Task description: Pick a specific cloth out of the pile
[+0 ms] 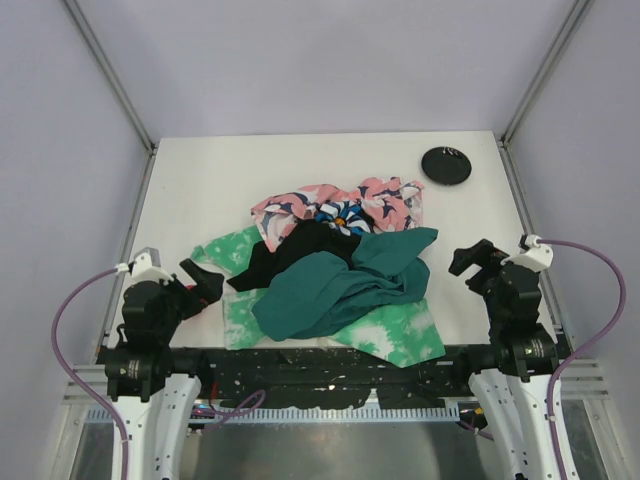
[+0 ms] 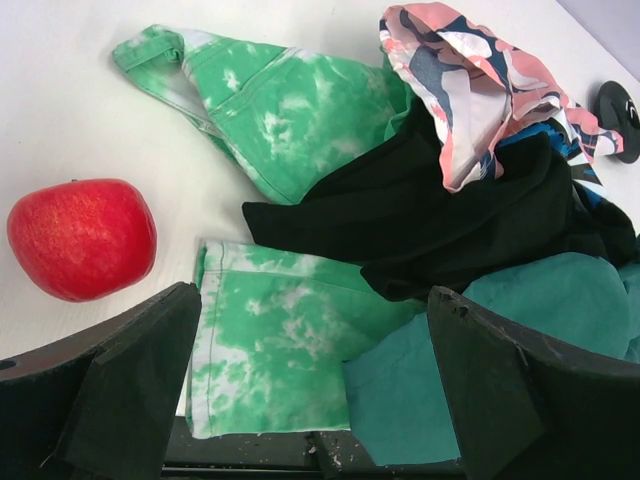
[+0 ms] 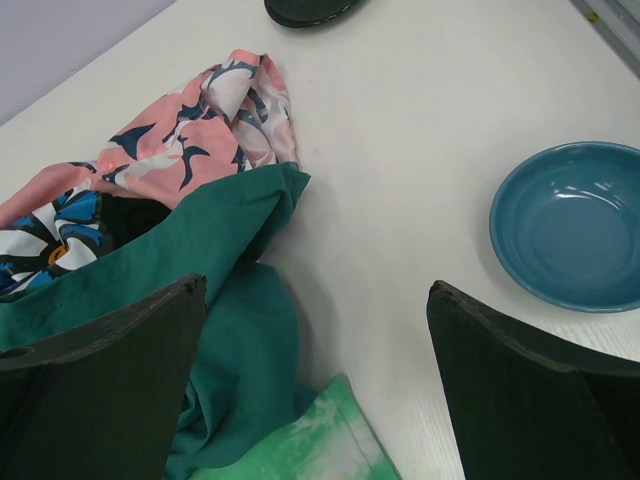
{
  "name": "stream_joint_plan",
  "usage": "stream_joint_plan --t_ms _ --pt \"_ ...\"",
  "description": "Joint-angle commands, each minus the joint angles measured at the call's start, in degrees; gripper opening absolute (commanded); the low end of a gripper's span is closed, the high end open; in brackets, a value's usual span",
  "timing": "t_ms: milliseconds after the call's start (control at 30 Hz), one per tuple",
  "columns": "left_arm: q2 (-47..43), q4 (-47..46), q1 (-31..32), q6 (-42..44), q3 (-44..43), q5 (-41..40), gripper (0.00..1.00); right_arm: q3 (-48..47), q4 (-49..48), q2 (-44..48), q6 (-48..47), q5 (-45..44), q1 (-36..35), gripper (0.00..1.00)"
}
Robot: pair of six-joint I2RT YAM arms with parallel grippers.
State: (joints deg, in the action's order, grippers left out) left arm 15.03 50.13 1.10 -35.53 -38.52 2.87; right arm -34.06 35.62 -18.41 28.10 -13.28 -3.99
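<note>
Pale grey walls [image 1: 50, 120] are closing in the scene, and slanting metal frame posts [image 1: 108, 72] are running down to the back corners of a white table [image 1: 300, 160]. The pile [image 1: 335, 265] is lying a little nearer than the table's middle.

Left of the pile, the left gripper [image 1: 203, 281] is hanging low over the table with its jaws spread wide and nothing between them. A red apple [image 2: 82, 238] is sitting on the table just left of the pile, near that gripper; from overhead the arm is hiding it.

At the pile's left edge a green-and-white tie-dye cloth [image 1: 232, 258] is spreading flat beneath the rest. The black cloth [image 1: 298, 250] is lying in the pile's middle, draped over the tie-dye cloth. A pink-and-navy floral cloth [image 1: 345, 205] is overlapping its far side, and a teal cloth [image 1: 335, 285] is covering its right and near sides. Only its left part is showing, and a label cannot be made out on it.

Beyond the pile to the far right, a flat black disc [image 1: 446, 165] is resting on the table, well apart. Right of the pile, the right gripper [image 1: 470, 258] is likewise holding its jaws wide and empty. A teal bowl [image 3: 572, 225] is standing on the table right of the pile, apart from it, showing only in the right wrist view.
</note>
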Motion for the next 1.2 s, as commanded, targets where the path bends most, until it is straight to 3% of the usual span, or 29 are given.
stream_joint_plan --t_ms 0,200,367,433,500,633,733,933,1100,1167 --pt "-0.6 -1.1 -0.3 0.7 0.4 1.5 1.00 0.3 -3.0 0.0 -1.4 2.6 0.0 0.95" --pt "-0.3 -2.6 -0.3 1.8 0.0 3.2 1.00 2.3 -5.0 0.9 -1.4 5.0 0.1 0.95" --pt "3.8 -11.3 0.7 3.2 -0.5 15.7 1.00 2.4 -5.4 1.1 -1.3 5.2 0.2 0.95" --pt "7.0 -13.7 4.8 2.7 -1.5 15.1 1.00 2.6 -5.4 1.0 -0.9 5.3 0.0 0.95" --pt "10.9 -15.8 14.0 2.0 -2.8 7.1 1.00 3.0 -5.4 0.7 -0.5 5.1 0.2 0.95" --pt "23.3 -16.9 45.1 3.1 -8.4 -16.9 1.00 3.9 -6.1 -0.2 -0.5 5.4 0.1 0.95" --pt "36.1 -14.5 59.4 5.7 -16.0 -29.0 1.00 3.4 -5.8 -0.7 -1.2 6.2 0.1 0.95" --pt "62.4 -5.4 69.3 9.1 -35.3 -38.7 1.00 3.9 -6.1 -0.2 -1.2 6.0 0.1 0.95" --pt "78.6 -1.4 70.9 16.1 -47.9 -44.0 1.00 4.4 -6.1 1.3 -0.9 6.2 0.1 0.95" --pt "82.8 -1.4 71.0 18.4 -50.4 -41.0 1.00 4.6 -6.1 2.1 -0.8 6.0 0.1 0.95"
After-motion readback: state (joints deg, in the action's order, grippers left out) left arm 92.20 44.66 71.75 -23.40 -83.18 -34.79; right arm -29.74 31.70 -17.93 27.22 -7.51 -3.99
